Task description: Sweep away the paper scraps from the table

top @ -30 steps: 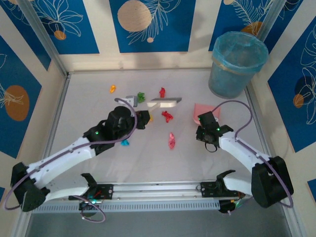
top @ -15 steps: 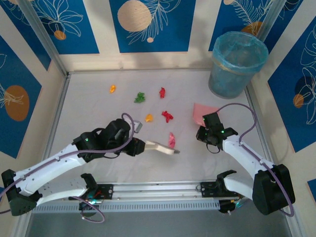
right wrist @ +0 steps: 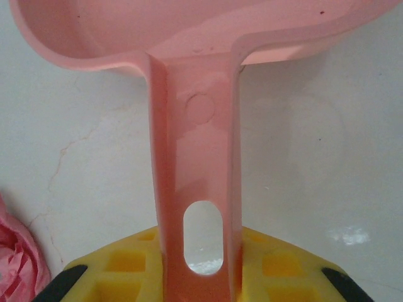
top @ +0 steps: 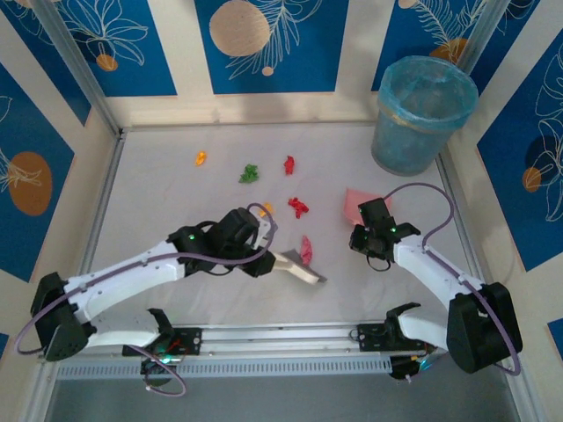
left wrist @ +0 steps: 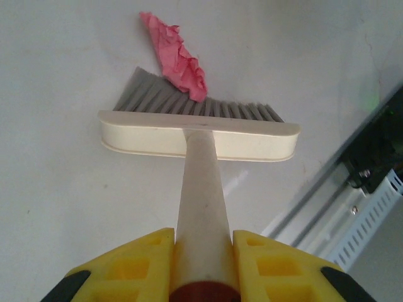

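Observation:
My left gripper (top: 266, 255) (left wrist: 203, 242) is shut on the cream handle of a brush (top: 302, 270) (left wrist: 198, 135). Its grey bristles touch a pink paper scrap (top: 306, 249) (left wrist: 177, 58) on the white table (top: 158, 202). My right gripper (top: 367, 217) (right wrist: 198, 248) is shut on the handle of the pink dustpan (top: 359, 200) (right wrist: 195, 157), which lies flat to the right of that scrap. More paper scraps lie further back: a red one (top: 298, 207), another red one (top: 288, 164), a green one (top: 250, 173), an orange one (top: 201, 158) and an orange one (top: 266, 208) beside my left arm.
A blue bin (top: 422, 114) with a liner stands at the back right corner. Aluminium rails (top: 281, 338) run along the near edge, close in front of the brush. Patterned wall panels enclose the table on three sides.
My left arm swung the brush from the back centre toward the near edge, then rightward up against the pink scrap. A cyan scrap seen earlier is now under the arm. The right arm barely moved.

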